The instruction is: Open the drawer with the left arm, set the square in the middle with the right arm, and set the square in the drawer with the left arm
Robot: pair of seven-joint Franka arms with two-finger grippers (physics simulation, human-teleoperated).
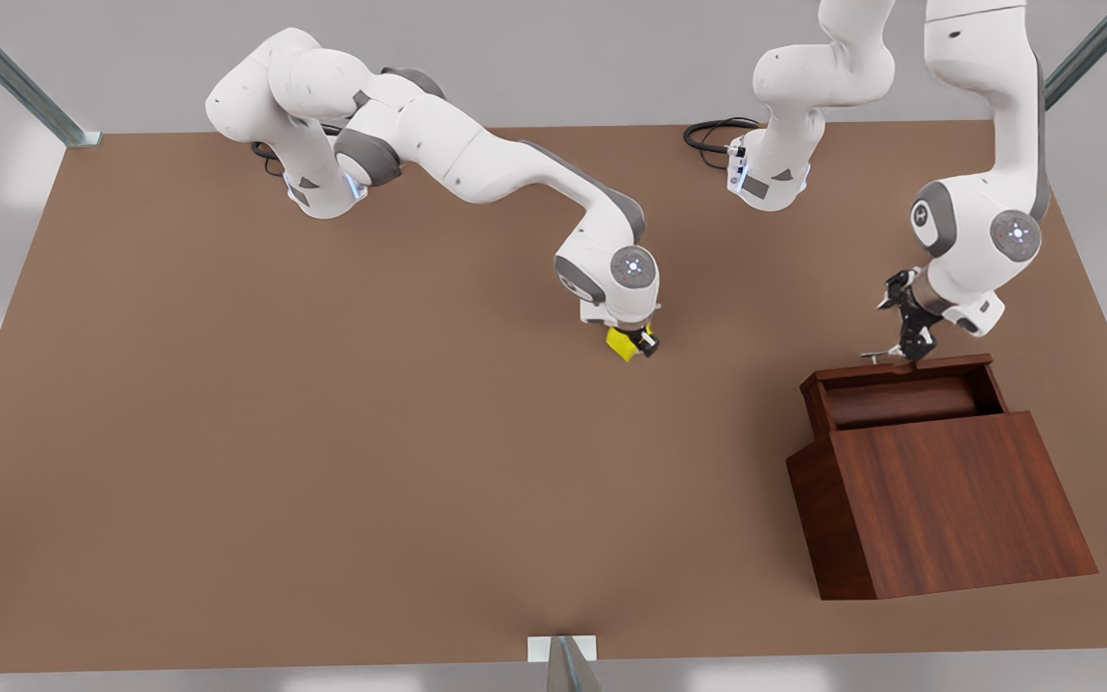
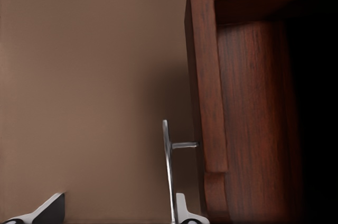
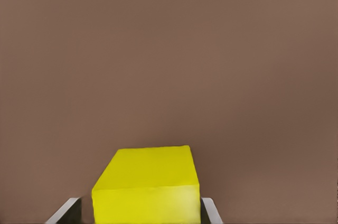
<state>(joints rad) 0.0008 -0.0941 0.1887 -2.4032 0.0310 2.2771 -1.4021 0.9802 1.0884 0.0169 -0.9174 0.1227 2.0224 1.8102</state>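
Observation:
The drawer [image 1: 899, 402] stands pulled out of the wooden cabinet [image 1: 947, 509] at the front view's right, its silver handle [image 1: 882, 356] facing the far side. My left gripper [image 1: 911, 348] hovers at that handle, open. In the left wrist view the handle [image 2: 168, 171] runs between the spread fingers of the left gripper [image 2: 116, 212], close to one fingertip [image 2: 184, 211]. The yellow square [image 1: 622, 344] is near the table's middle, on the brown top, with my right gripper [image 1: 637, 343] open around it. The right wrist view shows the square [image 3: 148, 187] between both fingers of the right gripper [image 3: 138, 212].
The brown tabletop [image 1: 323, 461] stretches wide toward the front view's left and near edge. Both arm bases [image 1: 323, 192] stand along the far edge with black cables. Metal frame posts [image 1: 568, 663] rise at the table's edges.

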